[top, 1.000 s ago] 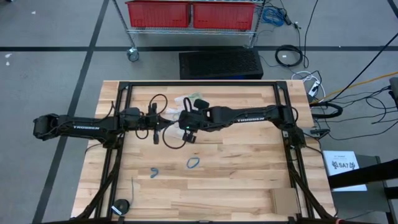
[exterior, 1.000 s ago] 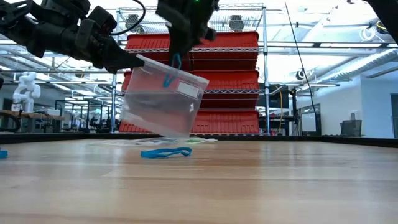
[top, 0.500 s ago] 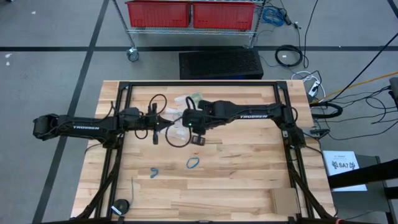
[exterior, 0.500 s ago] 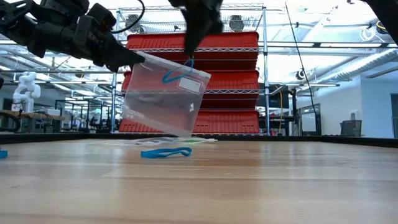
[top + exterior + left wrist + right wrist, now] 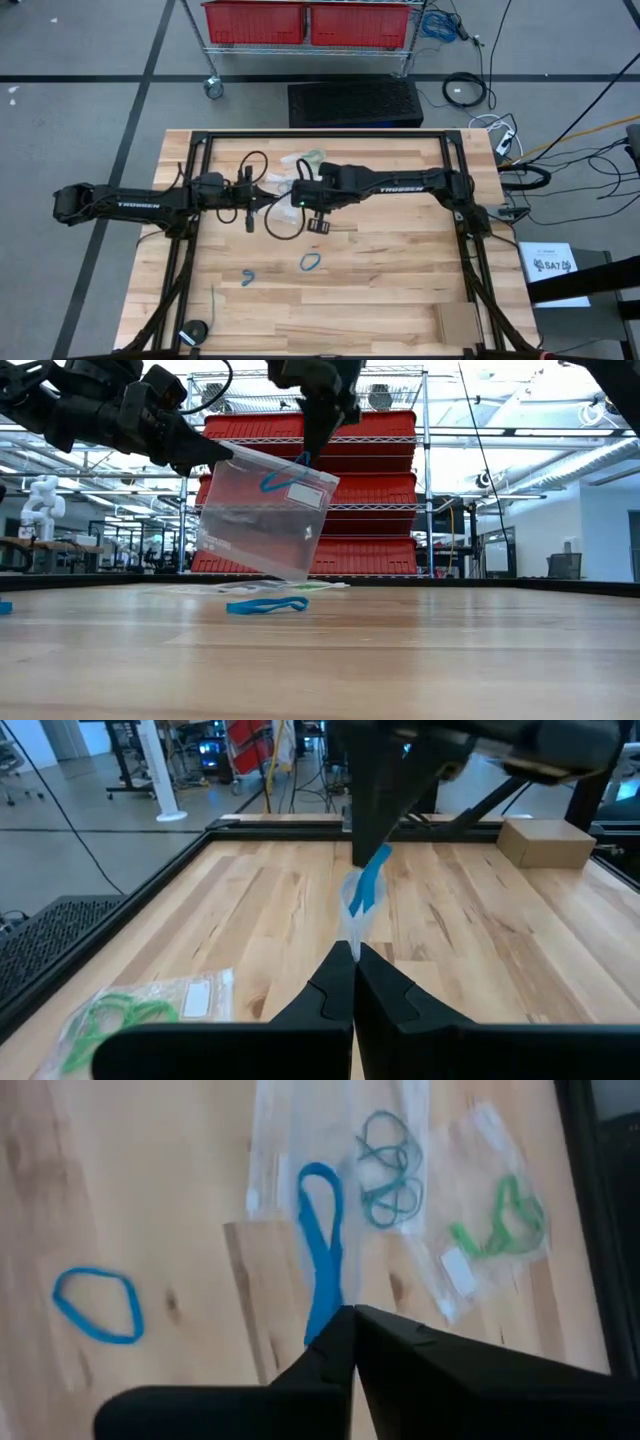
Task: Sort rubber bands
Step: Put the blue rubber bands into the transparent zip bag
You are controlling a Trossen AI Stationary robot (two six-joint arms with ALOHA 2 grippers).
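My left gripper [image 5: 225, 455] is shut on a clear zip bag [image 5: 260, 525] and holds it above the table's middle. My right gripper [image 5: 350, 1312] stands over the bag's top, shut on a bright blue rubber band [image 5: 322, 1240]. The band's loop shows through the bag's clear wall near its top [image 5: 283, 478]. A second bright blue band [image 5: 311, 262] and a teal one [image 5: 247, 278] lie flat on the wood nearer the front edge. My left gripper pinches the bag's top edge [image 5: 352, 925] between its two fingers, coming level from the table's left. The bag hangs below the fingers, tilted, its bottom clear of the table. My right gripper pinches one end of the blue band [image 5: 322, 1318] between its fingertips, slanting down from above. The rest of the loop hangs free below the fingers at the bag's top.
Two clear bags lie at the table's far side, one with teal bands [image 5: 385, 1165] and one with green bands [image 5: 500, 1220]. A cardboard box [image 5: 458, 322] stands at the near right corner. A black cable loop [image 5: 283, 222] arches above my left gripper's fingers.
My right gripper has tipped and shifted a little toward the table's right, staying over the bag. The blue band hung straight down at the bag's top. It now slants behind the bag's clear wall. My left gripper and the bag have kept still.
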